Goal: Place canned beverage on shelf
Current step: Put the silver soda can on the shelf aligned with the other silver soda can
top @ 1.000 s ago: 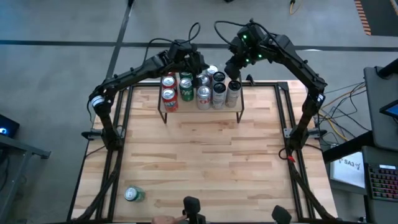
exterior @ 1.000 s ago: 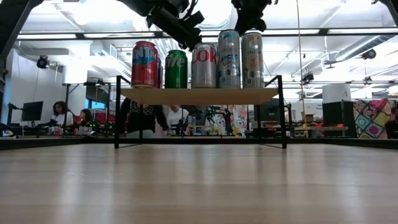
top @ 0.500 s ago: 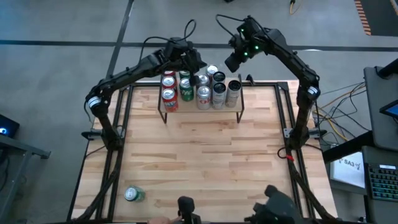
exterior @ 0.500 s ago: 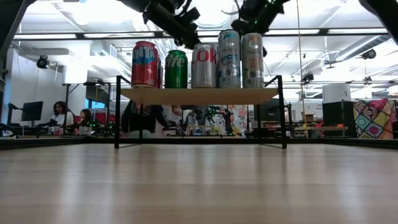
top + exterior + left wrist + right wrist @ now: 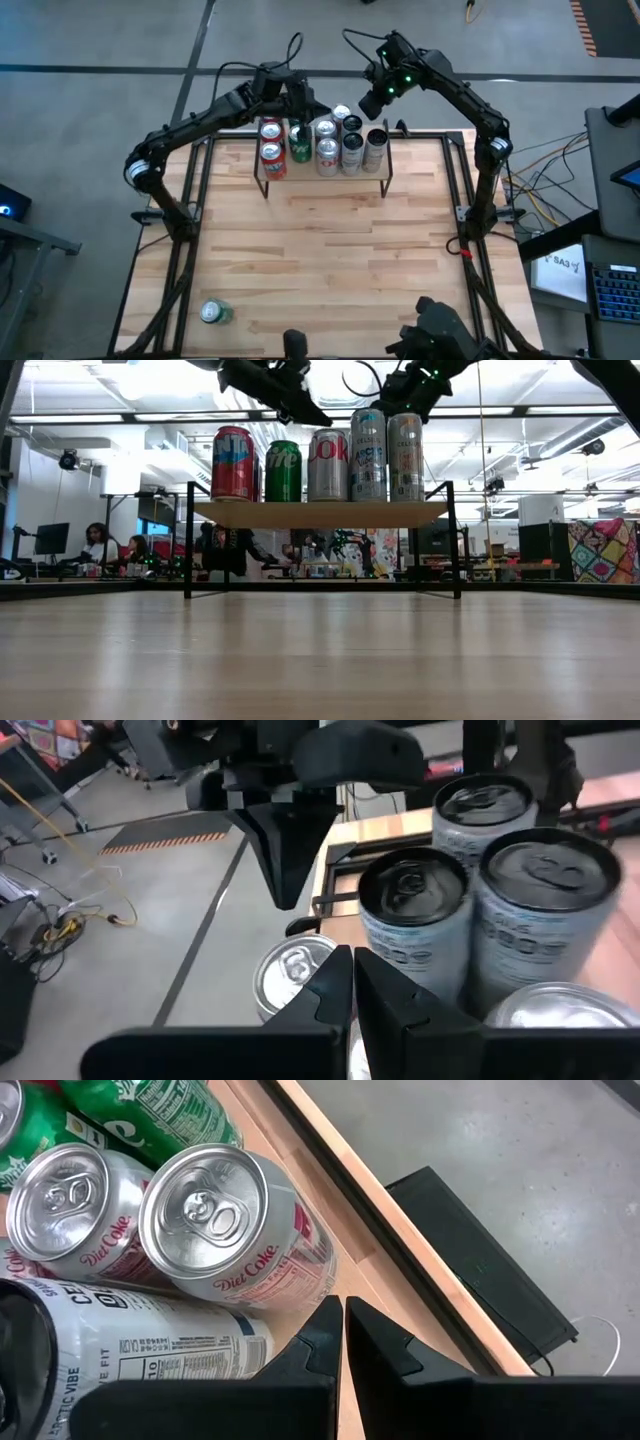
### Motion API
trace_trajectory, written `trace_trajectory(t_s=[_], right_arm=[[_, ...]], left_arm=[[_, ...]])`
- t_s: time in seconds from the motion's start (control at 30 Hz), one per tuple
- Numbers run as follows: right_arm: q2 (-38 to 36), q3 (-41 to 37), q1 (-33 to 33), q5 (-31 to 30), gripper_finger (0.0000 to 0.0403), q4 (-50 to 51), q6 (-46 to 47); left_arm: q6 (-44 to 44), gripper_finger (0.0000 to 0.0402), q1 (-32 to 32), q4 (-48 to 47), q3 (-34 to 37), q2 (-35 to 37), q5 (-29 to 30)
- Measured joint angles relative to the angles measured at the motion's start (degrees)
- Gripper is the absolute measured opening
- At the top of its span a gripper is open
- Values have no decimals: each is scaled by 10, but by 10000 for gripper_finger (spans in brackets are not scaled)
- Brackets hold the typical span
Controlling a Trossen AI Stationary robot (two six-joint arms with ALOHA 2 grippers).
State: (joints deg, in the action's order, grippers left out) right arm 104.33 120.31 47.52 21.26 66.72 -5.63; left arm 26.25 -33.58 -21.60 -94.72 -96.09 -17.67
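- Light wood is what we see first: the shelf (image 5: 322, 183), a small raised board on thin black legs, stands at the far edge of the table (image 5: 320, 260).
- We count red, green and silver cans (image 5: 327, 465) upright in rows on it.
- One green can (image 5: 215, 313) lies near the table's front left corner, well apart from the shelf.
- We see the left gripper (image 5: 312, 108) above the shelf's back row, jaws together, empty.
- The right gripper (image 5: 369, 103) hangs above the shelf's far right, jaws also together, empty.
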Motion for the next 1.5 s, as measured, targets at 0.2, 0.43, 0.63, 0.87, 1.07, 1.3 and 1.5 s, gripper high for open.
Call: trace_trajectory(t_s=[0.2, 0.43, 0.63, 0.87, 1.07, 1.3, 1.5], right_arm=[[0, 0, 0, 1, 9, -1, 4], [0, 0, -10, 2, 9, -17, 29], [0, 0, -11, 2, 9, -25, 53], [0, 0, -12, 0, 9, -24, 74], [-1, 0, -12, -3, 9, -26, 93], [-1, 0, -16, -2, 9, -49, 100], [0, 0, -18, -3, 9, -61, 108]], left_arm=[[-24, 0, 0, 107, 111, 80, 2], [-57, 0, 0, 236, 262, 194, 6], [-63, 0, 0, 302, 356, 271, 7], [-63, 0, 0, 323, 413, 321, 7], [-49, 0, 0, 324, 434, 336, 38], [-46, 0, 0, 324, 434, 336, 91], [-45, 0, 0, 323, 434, 336, 92]])
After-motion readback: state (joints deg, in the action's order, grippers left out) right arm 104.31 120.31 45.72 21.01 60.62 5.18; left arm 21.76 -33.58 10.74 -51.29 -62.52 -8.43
